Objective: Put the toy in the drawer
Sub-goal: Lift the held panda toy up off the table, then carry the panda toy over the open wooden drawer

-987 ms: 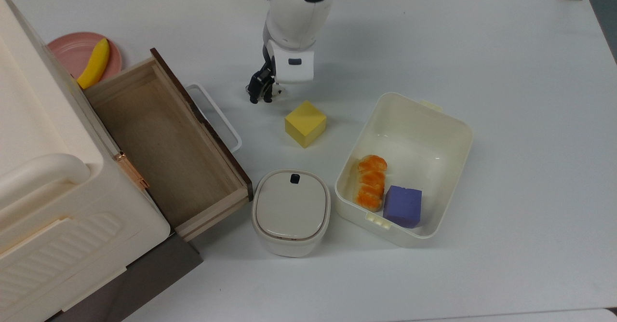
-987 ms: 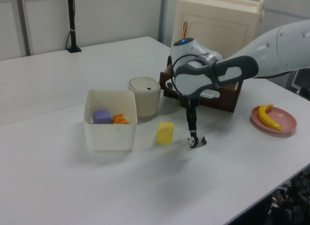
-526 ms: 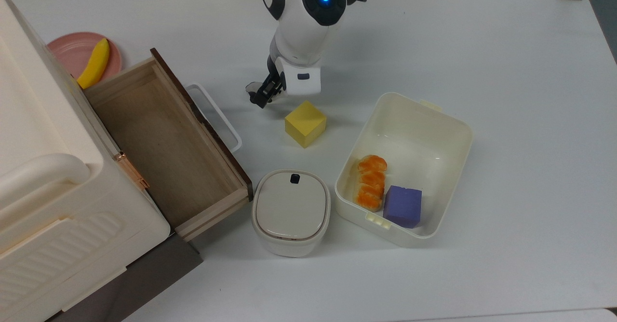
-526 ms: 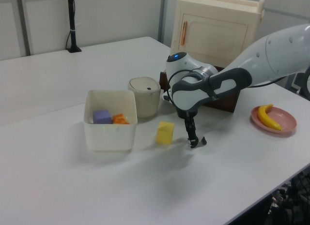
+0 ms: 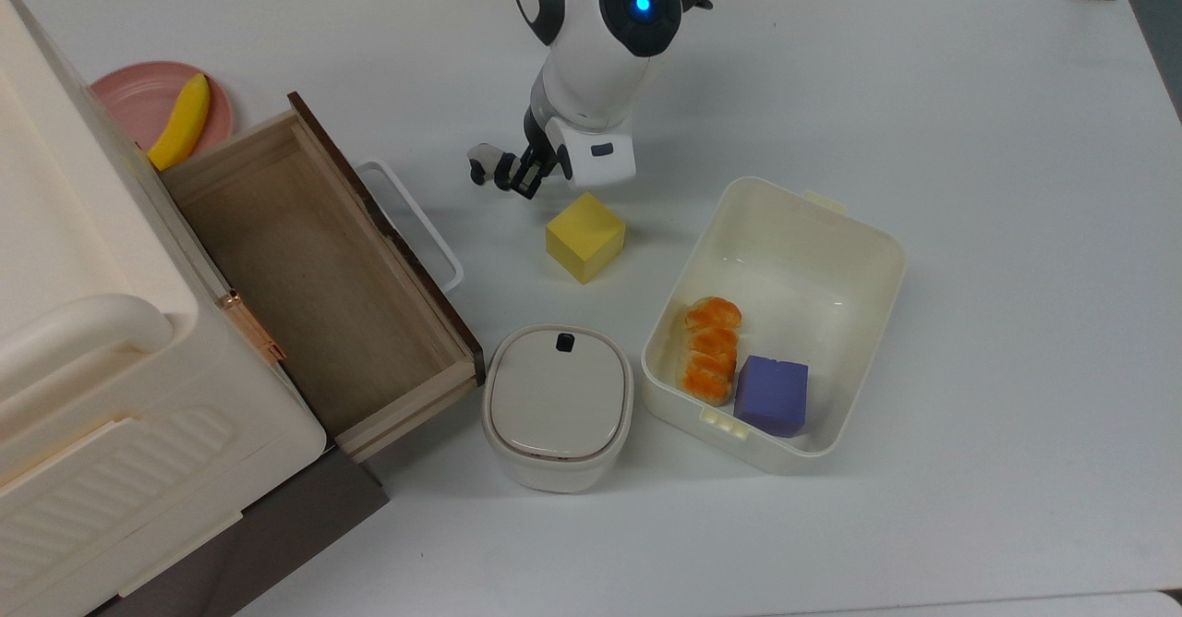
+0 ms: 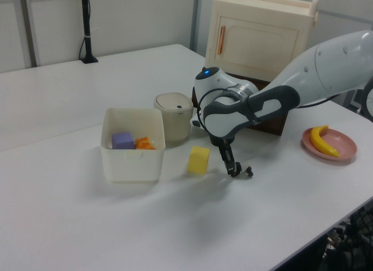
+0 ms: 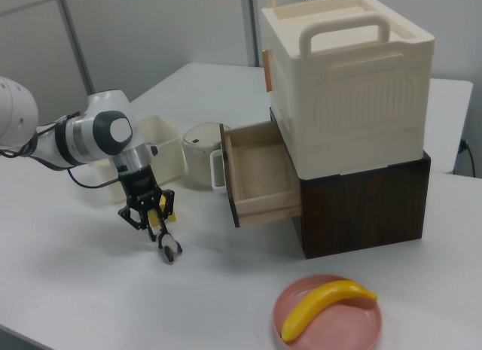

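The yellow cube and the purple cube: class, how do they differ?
The yellow cube sits on the bare white table, near the robot's hand; the purple cube lies inside the cream tub, beside an orange pastry. They differ in colour. Both are plain blocks of similar size.

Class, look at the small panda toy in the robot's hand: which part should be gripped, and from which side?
Grip the toy across its body, coming straight down from above: it is tiny and sits low on the table, so a sideways approach looks awkward. The hand has just closed on it and holds it between its fingers.
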`<control>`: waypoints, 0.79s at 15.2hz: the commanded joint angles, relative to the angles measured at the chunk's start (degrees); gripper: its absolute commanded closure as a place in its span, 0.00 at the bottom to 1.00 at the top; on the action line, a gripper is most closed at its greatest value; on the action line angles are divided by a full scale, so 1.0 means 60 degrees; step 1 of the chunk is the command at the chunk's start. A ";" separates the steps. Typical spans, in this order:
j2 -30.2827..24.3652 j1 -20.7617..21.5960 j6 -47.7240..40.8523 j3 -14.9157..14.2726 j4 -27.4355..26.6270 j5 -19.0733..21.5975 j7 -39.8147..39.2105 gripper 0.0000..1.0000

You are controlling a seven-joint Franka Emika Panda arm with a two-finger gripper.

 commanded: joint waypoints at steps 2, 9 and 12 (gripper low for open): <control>-0.0792 0.0112 -0.1069 -0.0084 0.0693 0.0323 -0.0379 1.00; -0.0705 -0.0020 -0.1207 -0.0712 0.3740 0.1233 0.0073 1.00; -0.0705 -0.0020 0.0052 -0.1327 0.3875 0.1642 0.0805 1.00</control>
